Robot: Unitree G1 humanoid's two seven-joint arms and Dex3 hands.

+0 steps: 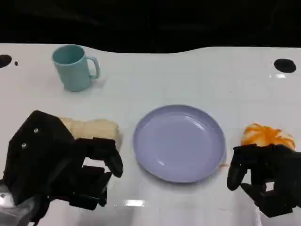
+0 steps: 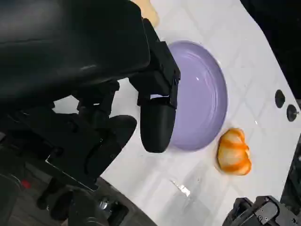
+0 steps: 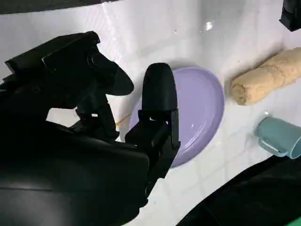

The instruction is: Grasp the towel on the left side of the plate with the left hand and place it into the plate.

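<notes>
Nearest, lower left of the head view: the black many-fingered left hand (image 1: 70, 174), fingers apart and curved, holding nothing. It hovers in front of the towel, over bare table; contact cannot be told.

Lower right, same depth: the black right hand (image 1: 263, 176), fingers loosely spread, empty, set just before an orange-and-white ridged pumpkin-like object (image 1: 268, 135).

Middle ground, left: the rolled beige cloth towel (image 1: 91, 129), lying on its side on the white table (image 1: 188, 70), just beside the plate's left rim and partly hidden by the left hand. The right wrist view shows it as a full roll (image 3: 265, 77), not lifted.

Middle ground, centre: the round lavender plate (image 1: 178, 141), shallow, with nothing on it.

Far left: a pale teal handled mug (image 1: 73, 67), upright, well apart from the towel.

Step in hand, as judged: the approach to the grasp; the towel is not yet taken.

Next move, as judged: lower the left hand so the fingers straddle the roll across its width, close firmly enough that the soft cloth does not unroll or slip, then lift and carry it rightward over the rim to the plate's middle.
</notes>
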